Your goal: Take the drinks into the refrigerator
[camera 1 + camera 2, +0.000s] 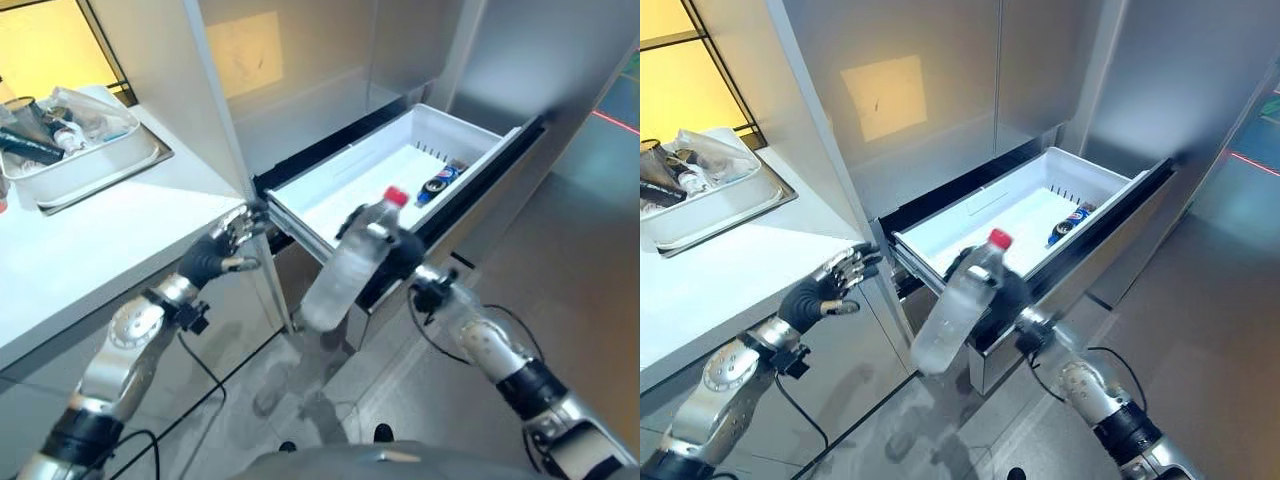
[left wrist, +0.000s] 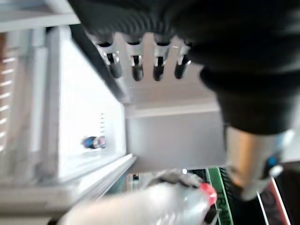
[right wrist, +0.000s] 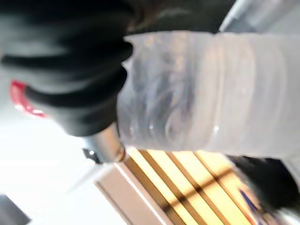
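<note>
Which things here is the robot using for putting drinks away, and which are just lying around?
For the job:
clear bottle with red cap, held in the right hand
open refrigerator drawer
blue drink can lying in the drawer
left hand, by the drawer's corner

Just lying about:
tray of clutter on the white counter

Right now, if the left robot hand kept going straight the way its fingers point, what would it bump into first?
Probably the near corner of the open drawer: the left robot hand has straight fingers aimed there, close by. Depth is hard to judge, so it may just brush the drawer's side.
</note>
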`<state>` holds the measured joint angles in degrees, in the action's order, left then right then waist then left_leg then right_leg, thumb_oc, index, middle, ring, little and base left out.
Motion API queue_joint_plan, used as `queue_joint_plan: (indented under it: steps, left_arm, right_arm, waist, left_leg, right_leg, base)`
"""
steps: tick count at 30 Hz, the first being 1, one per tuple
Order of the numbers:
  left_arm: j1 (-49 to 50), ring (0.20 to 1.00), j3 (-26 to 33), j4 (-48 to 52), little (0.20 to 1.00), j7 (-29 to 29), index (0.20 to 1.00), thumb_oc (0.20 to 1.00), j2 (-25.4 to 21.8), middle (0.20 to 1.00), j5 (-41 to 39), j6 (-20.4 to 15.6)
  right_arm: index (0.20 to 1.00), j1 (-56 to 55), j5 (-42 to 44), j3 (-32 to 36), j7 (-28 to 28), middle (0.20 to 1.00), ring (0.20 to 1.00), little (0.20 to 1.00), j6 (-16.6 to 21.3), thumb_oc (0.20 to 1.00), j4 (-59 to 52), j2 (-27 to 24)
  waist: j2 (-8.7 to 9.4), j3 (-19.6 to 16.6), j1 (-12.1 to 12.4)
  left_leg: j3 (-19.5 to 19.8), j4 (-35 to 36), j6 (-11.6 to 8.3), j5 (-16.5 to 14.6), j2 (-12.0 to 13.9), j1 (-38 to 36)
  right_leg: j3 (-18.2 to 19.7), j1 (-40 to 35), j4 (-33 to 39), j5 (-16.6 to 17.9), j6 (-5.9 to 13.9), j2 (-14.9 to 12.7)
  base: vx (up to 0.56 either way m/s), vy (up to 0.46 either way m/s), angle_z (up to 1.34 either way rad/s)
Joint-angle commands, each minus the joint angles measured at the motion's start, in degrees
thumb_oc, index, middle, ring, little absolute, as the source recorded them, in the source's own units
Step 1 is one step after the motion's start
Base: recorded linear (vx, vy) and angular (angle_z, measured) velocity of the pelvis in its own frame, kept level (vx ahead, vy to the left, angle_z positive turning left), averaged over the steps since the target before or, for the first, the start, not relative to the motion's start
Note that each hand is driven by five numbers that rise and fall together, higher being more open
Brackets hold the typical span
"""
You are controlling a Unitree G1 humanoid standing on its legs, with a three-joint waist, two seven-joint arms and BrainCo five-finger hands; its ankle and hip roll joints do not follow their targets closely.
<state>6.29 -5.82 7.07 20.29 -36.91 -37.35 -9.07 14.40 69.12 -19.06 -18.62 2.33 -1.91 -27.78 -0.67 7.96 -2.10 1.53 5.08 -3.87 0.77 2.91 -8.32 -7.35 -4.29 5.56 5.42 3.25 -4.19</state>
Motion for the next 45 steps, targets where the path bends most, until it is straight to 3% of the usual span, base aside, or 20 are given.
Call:
queue_joint_plan:
  steps: [1, 11, 17, 20, 27, 32, 37, 40, 45]
  left_arm:
    - [-1.5, 1.0, 1.4, -0.3, 1.0, 0.1, 1.0, 1.0, -0.8, 1.0, -2.4, -2.2]
    - [1.2, 1.0, 2.9, -1.2, 1.0, -0.3, 1.0, 1.0, 2.9, 1.0, -2.2, -2.4]
    - [3.6, 1.0, 6.0, -1.8, 1.0, -1.3, 1.0, 1.0, 5.7, 1.0, -2.3, -3.8]
    - [5.8, 1.0, 9.0, -2.2, 1.0, -0.9, 1.0, 1.0, 9.1, 1.0, -4.3, -5.0]
    - [7.3, 1.0, 10.9, -3.6, 1.0, -0.2, 1.0, 1.0, 12.8, 1.0, -8.1, -5.8]
    - [6.6, 1.0, 9.3, -3.2, 1.0, -0.3, 1.0, 1.0, 12.0, 1.0, -9.3, -6.2]
    - [5.9, 1.0, 6.7, -2.9, 1.0, 0.4, 1.0, 1.0, 9.7, 1.0, -12.2, -6.4]
    - [5.1, 1.0, 5.6, -3.3, 1.0, 0.1, 1.0, 1.0, 9.1, 1.0, -12.9, -6.5]
    - [4.7, 1.0, 4.7, -3.0, 1.0, 0.2, 1.0, 1.0, 8.9, 1.0, -13.7, -6.2]
  right_arm:
    - [0.2, 7.0, 2.5, 4.1, -1.2, 0.2, 0.2, 0.2, 6.3, 0.2, -5.3, 3.2]
    - [0.2, 9.3, 2.3, 6.3, -0.4, 0.2, 0.2, 0.2, 7.6, 0.2, -4.9, 2.9]
    - [0.2, 10.2, 1.3, 10.6, 0.8, 0.2, 0.2, 0.2, 9.3, 0.2, -4.6, -2.6]
    - [0.2, 7.4, 0.4, 15.9, 1.3, 0.2, 0.2, 0.2, 10.8, 0.2, -5.3, -6.4]
    - [0.2, 7.1, 0.6, 21.7, 1.6, 0.2, 0.2, 0.2, 13.1, 0.2, -3.2, -10.7]
    - [0.2, 14.6, 1.9, 18.7, 3.2, 0.2, 0.2, 0.2, 14.1, 0.2, 2.5, -14.6]
    - [0.2, 31.6, 4.3, 8.0, 2.7, 0.2, 0.2, 0.2, 12.8, 0.2, 12.0, -21.7]
    - [0.2, 37.7, 4.7, 3.7, 2.6, 0.2, 0.2, 0.2, 12.5, 0.2, 16.2, -21.2]
    - [0.2, 42.5, 5.8, 2.7, 3.4, 0.2, 0.2, 0.2, 13.0, 0.2, 20.7, -18.3]
  waist:
    - [2.75, -1.0, -0.1]
    - [3.14, -0.8, 0.2]
    - [3.5, -0.6, 0.5]
    - [4.03, 0.1, 0.8]
    - [5.37, 2.0, 1.7]
    - [5.77, 3.1, 2.5]
    - [5.92, 4.9, 4.2]
    - [5.45, 6.1, 5.0]
    - [4.17, 7.3, 5.9]
  left_leg:
    - [0.8, -4.1, 5.01, -5.8, -4.2, 0.6]
    - [0.8, -4.4, 5.17, -6.2, -4.2, 0.9]
    - [0.9, -4.5, 5.19, -6.2, -4.2, 1.2]
    - [1.0, -5.0, 5.29, -6.3, -4.5, 2.3]
    - [1.4, -6.8, 5.5, -6.5, -4.9, 5.9]
    - [1.3, -6.7, 5.44, -6.0, -4.8, 7.5]
    - [1.7, -6.7, 5.17, -5.1, -4.8, 9.2]
    - [2.1, -6.8, 4.98, -4.6, -5.0, 10.1]
    - [3.2, -6.8, 4.81, -3.8, -5.3, 11.2]
  right_leg:
    - [0.0, -2.9, -4.9, -8.6, 0.08, 1.1]
    - [0.4, -2.6, -4.7, -8.7, 0.08, 1.2]
    - [0.2, -2.4, -4.7, -8.7, 0.24, 1.1]
    - [0.0, -1.6, -5.0, -8.7, 0.42, 1.0]
    - [-0.3, 1.5, -6.5, -8.8, 0.53, 0.8]
    - [-0.2, 3.5, -7.2, -8.6, 0.59, 1.0]
    - [-0.2, 5.9, -8.0, -8.4, 0.47, 1.1]
    - [-0.5, 6.7, -8.1, -8.3, 0.36, 1.0]
    - [-1.6, 7.2, -8.1, -8.4, 0.1, 0.9]
  base:
    - [0.0, 0.0, 0.0]
    - [0.0, 0.0, 0.0]
    - [0.0, 0.0, -0.01]
    - [0.0, 0.001, 0.01]
    - [0.0, 0.0, 0.0]
    - [-0.01, -0.008, 0.02]
    - [-0.01, -0.026, -0.02]
    - [-0.01, -0.031, 0.02]
    - [-0.01, -0.039, 0.16]
